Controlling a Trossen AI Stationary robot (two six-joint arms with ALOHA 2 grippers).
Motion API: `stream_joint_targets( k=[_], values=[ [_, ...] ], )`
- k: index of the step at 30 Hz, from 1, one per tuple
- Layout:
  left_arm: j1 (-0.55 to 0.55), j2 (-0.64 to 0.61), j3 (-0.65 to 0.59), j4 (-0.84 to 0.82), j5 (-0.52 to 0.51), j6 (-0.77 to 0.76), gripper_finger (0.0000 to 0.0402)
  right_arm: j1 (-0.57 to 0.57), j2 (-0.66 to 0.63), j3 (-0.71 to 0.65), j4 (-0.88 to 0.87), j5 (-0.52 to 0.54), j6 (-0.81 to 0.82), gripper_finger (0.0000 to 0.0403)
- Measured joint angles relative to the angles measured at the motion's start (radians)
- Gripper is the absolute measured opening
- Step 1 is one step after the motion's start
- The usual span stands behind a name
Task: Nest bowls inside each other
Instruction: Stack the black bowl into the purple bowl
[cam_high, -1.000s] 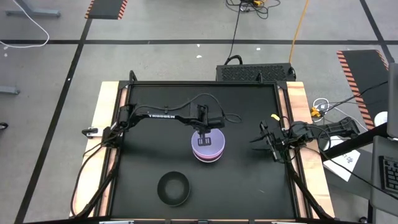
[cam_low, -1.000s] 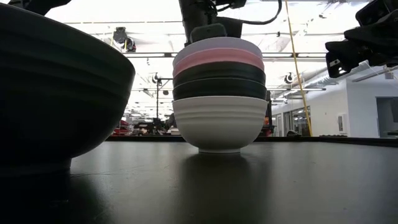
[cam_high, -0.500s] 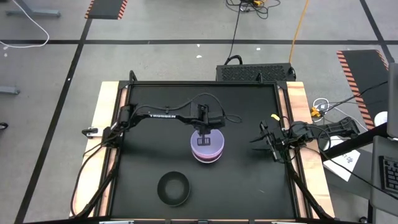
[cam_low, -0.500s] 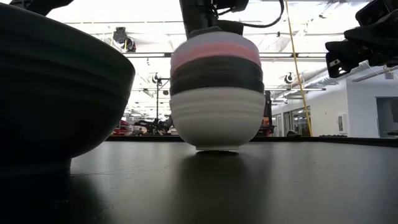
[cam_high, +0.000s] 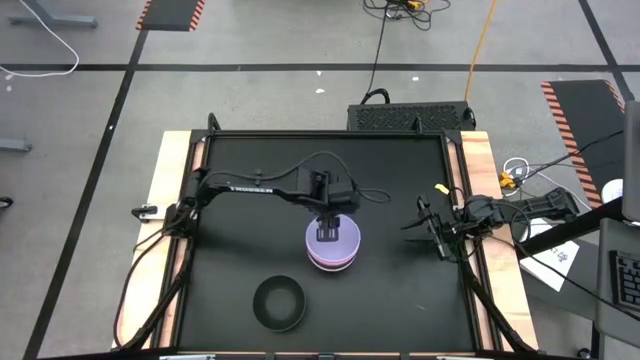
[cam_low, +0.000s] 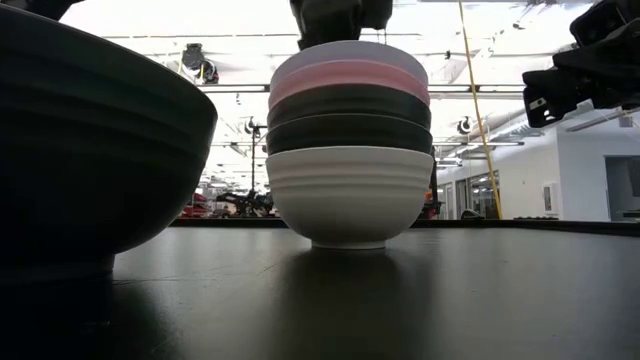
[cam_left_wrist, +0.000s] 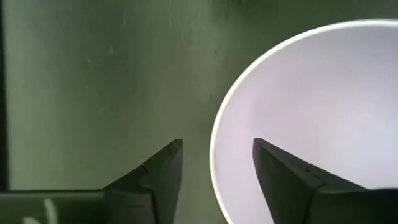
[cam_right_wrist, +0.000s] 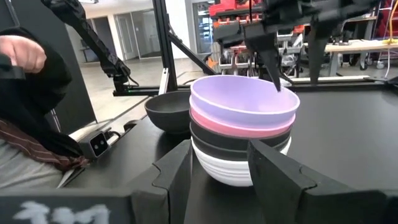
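Note:
Near the table's middle stands a stack of nested bowls (cam_high: 333, 246). The white bowl (cam_low: 345, 195) at the bottom rests on the black tabletop, two black ones and a pink one (cam_right_wrist: 239, 122) sit in it, and a lavender bowl (cam_right_wrist: 242, 99) is on top. A single black bowl (cam_high: 278, 303) stands apart near the front edge. My left gripper (cam_left_wrist: 217, 146) is open just above the lavender bowl's far rim, one finger over the inside and one outside. My right gripper (cam_right_wrist: 219, 149) waits open at the table's right side, pointing level at the stack.
The single black bowl (cam_low: 90, 140) fills the low view's left. In the right wrist view a person's hand (cam_right_wrist: 22, 53) and dark sleeve show beyond the table's edge. Bare black tabletop (cam_high: 400, 290) lies around the stack.
My left gripper has opened, let go of the lavender bowl's rim and risen a little. The stack wobbled and slid slightly toward the table's near edge, and now stands still and upright.

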Motion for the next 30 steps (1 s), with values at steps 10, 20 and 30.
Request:
stream_joint_targets(
  k=[10, 20, 30],
  values=[
    [-0.003, -0.169, 0.001, 0.064, 0.039, 0.081, 0.0231, 0.000, 0.000, 0.000, 0.008, -0.002, -0.002, 0.0146],
    [-0.056, -0.474, -0.208, 0.312, 0.163, 0.153, 0.0212, 0.002, -0.034, 0.000, 0.039, -0.108, -0.019, 0.0146],
    [-0.057, -0.967, -0.879, 0.673, 0.041, 0.060, 0.0191, 0.002, -0.062, -0.001, 0.040, -0.113, -0.016, 0.0146]
  ],
)
